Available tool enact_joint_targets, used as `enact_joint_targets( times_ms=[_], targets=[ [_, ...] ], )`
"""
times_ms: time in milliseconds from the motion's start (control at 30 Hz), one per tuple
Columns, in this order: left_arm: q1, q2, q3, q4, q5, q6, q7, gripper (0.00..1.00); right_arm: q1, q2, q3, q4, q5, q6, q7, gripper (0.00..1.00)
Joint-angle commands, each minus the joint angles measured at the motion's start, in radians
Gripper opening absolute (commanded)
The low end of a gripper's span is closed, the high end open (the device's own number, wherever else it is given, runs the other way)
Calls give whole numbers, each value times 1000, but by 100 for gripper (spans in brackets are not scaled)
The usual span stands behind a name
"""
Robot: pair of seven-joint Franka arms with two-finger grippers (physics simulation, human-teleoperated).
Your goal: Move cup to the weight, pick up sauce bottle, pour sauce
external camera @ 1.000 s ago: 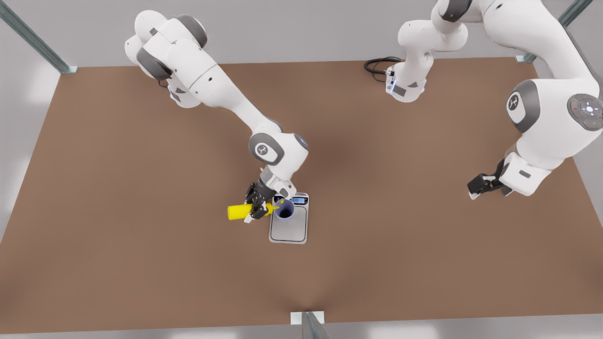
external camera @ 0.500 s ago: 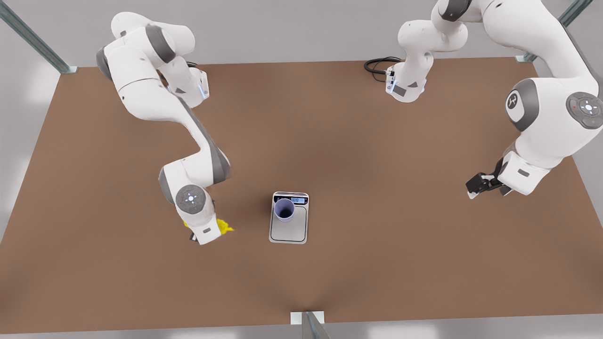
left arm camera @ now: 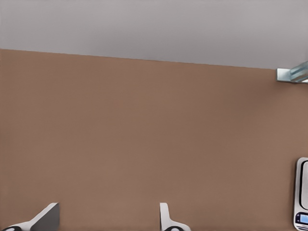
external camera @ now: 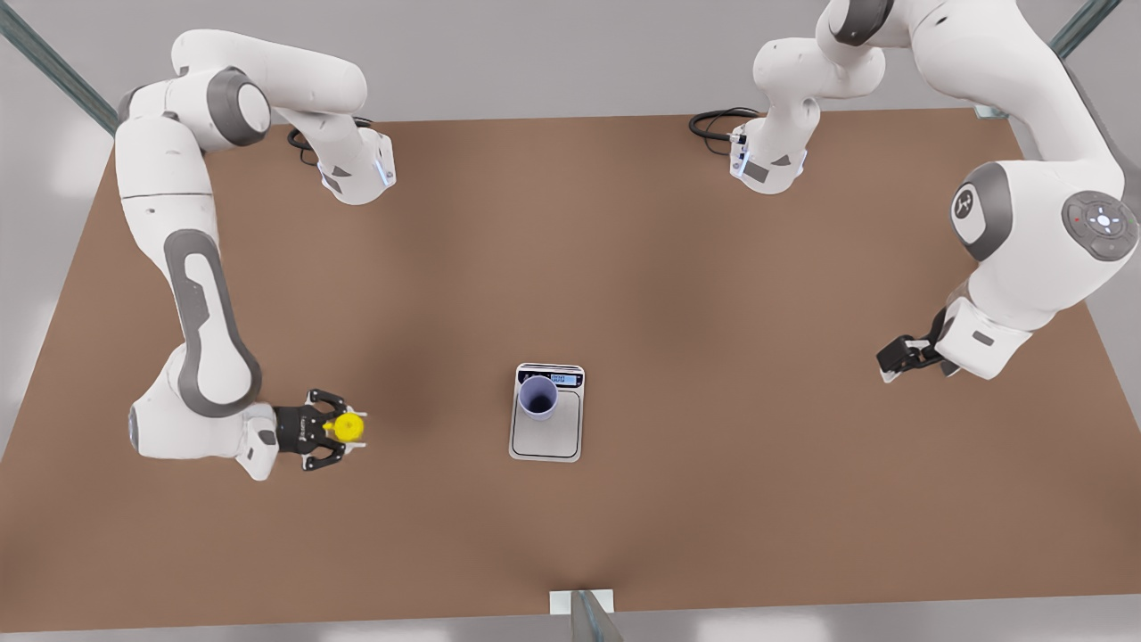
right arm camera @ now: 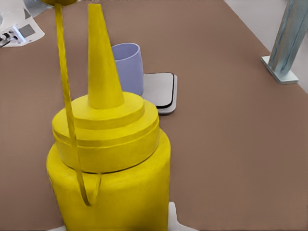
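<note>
The lavender cup (external camera: pixel 538 397) stands upright on the back part of the silver weight (external camera: pixel 548 439), near its display, at the table's middle. Well toward the front view's left, my right gripper (external camera: pixel 346 429) is shut on the yellow sauce bottle (external camera: pixel 344 426), which is held upright low over the table. Seen from the right wrist, the sauce bottle (right arm camera: pixel 108 159) looms close with its nozzle pointing up, and the cup (right arm camera: pixel 128 65) and weight (right arm camera: pixel 161 91) lie beyond it. My left gripper (external camera: pixel 891 361) waits open at the front view's right, holding nothing. Its fingertips (left arm camera: pixel 166 219) are spread, and an edge of the weight (left arm camera: pixel 302 192) shows.
A black cable coil (external camera: pixel 713 121) lies by an arm base at the back. Metal frame posts (right arm camera: pixel 288 43) stand at the table's corners, and a bracket (external camera: pixel 581 603) sits at the middle of the front edge.
The right arm swung the sauce bottle away from over the cup to the front view's left and turned it from tipped to upright. The left gripper barely shifted.
</note>
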Motion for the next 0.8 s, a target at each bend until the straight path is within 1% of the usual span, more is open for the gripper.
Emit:
enact_joint_targets(
  times_ms=[0,100,200,400,500,567,767],
  targets=[
    [0,0,0,0,-1,-1,-4,100,-2,2,0,-6,21,0,-24,56],
    [0,0,0,0,-1,1,9,100,-38,22,0,-67,164,-3,-208,56],
    [0,0,0,0,1,1,9,100,-56,67,0,-72,253,-61,-289,56],
    [0,0,0,0,2,1,9,100,-55,100,-3,-74,267,-63,-234,56],
    [0,0,1,0,2,1,9,100,-50,137,-6,-70,264,-52,-252,57],
    [0,0,1,0,2,2,9,100,-45,145,-7,-69,262,-26,-272,57],
    [0,0,1,0,2,5,9,100,-44,165,-6,-66,264,-24,-272,58]
  ],
)
